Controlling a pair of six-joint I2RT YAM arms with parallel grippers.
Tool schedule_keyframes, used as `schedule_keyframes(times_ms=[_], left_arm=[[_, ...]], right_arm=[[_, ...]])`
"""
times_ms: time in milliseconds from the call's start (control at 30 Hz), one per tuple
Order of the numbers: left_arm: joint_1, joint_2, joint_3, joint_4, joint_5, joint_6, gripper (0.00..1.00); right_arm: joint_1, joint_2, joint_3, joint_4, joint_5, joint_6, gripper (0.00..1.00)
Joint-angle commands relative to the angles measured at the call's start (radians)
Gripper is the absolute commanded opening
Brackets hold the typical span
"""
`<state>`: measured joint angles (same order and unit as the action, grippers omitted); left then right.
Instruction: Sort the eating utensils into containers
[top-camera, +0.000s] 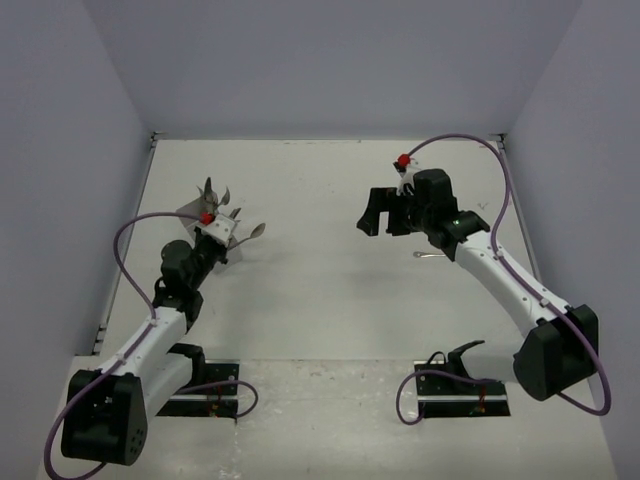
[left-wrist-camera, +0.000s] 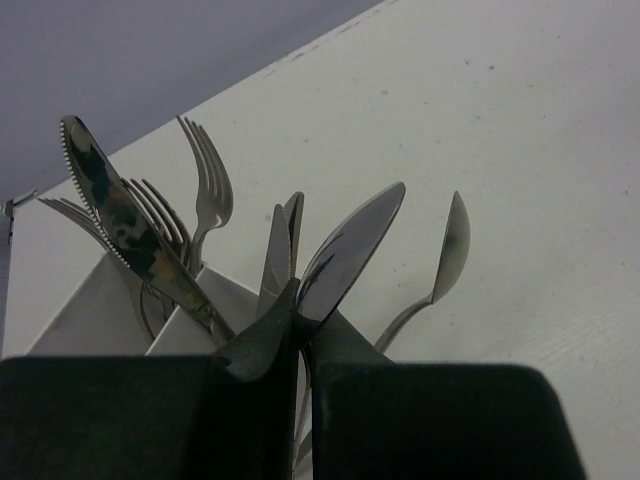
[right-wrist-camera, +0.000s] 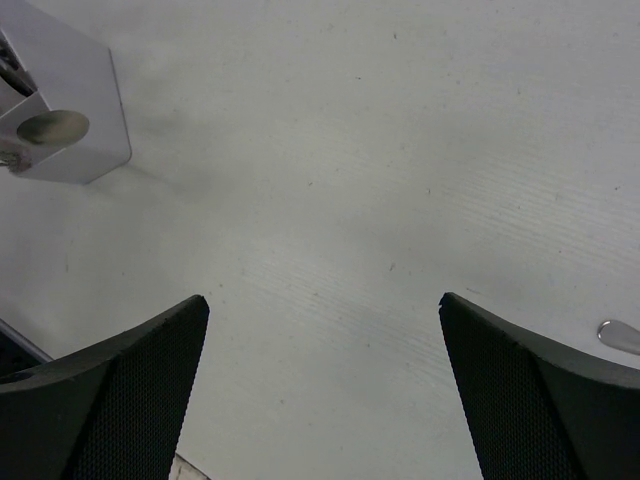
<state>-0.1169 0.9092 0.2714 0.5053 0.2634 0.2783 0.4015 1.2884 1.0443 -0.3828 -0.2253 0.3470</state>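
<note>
Forks (left-wrist-camera: 205, 190) and a knife (left-wrist-camera: 350, 250) crowd the holder (left-wrist-camera: 90, 310); table (right-wrist-camera: 350, 200) beneath right hand (right-wrist-camera: 322, 300) bare.

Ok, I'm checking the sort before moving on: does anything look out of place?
Yes. One utensil lies loose on the table beside the right arm, partly hidden by it, while other utensils stand in the holder. The right tool hovers open and empty nearby.
</note>
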Motion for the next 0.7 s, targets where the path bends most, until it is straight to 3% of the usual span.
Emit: schedule_keyframes(times_ms=[0,233,400,567,600,633,667], left_arm=[[0.025,0.014,0.009,0.22,0.089,-0.016,0.0],[0.036,0.077,0.034,0.222,0.116,0.009,0.0],[0.048,0.155,0.068,0.157,0.102,-0.027,0.0],[0.052,0.171,0.086,0.108,0.085,-0.044,0.0],[0.052,0.152,0.092,0.083,0.085,-0.05,0.09],[0.052,0.139,0.089,0.072,0.086,-0.053,0.09],[0.052,0.126,0.088,0.061,0.086,-0.062,0.26]], right_arm=[[-0.01,0.017,0.02,-0.01,0.02,-0.002,0.99],[-0.021,0.025,0.014,-0.008,0.06,0.024,0.99],[-0.102,0.009,0.0,0.002,0.093,0.194,0.99],[-0.165,-0.027,-0.02,0.002,0.168,0.251,0.99],[-0.18,-0.031,-0.032,0.001,0.184,0.28,0.99],[-0.191,-0.031,-0.038,-0.004,0.187,0.3,0.99],[-0.205,-0.026,-0.046,-0.014,0.185,0.341,0.99]])
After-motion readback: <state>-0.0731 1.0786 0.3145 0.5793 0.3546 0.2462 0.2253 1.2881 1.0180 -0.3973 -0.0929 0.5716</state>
